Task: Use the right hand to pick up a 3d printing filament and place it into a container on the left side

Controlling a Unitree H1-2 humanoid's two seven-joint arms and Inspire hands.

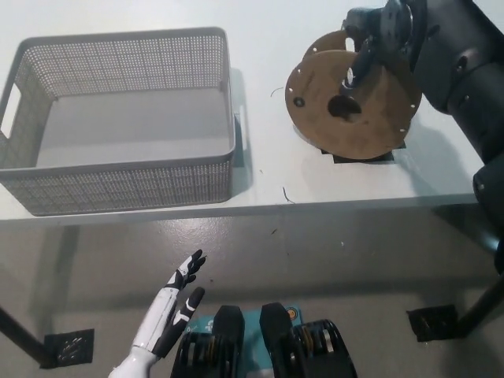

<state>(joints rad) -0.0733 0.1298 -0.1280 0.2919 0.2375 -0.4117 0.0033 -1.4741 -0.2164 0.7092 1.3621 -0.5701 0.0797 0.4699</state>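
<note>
Nothing legible on spool (354, 106). Gripped by right hand (376, 35), fingers over its top rim, right of basket (118, 118). Left hand (175, 303) spread, below table (260, 169).

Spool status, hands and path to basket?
Right hand shut on filament spool, spool tilted on the table. Left hand open, low beside the table. Basket left of spool, nothing between.

Basket (118, 185) at table's (260, 47) left, spool (354, 102) at right.
</note>
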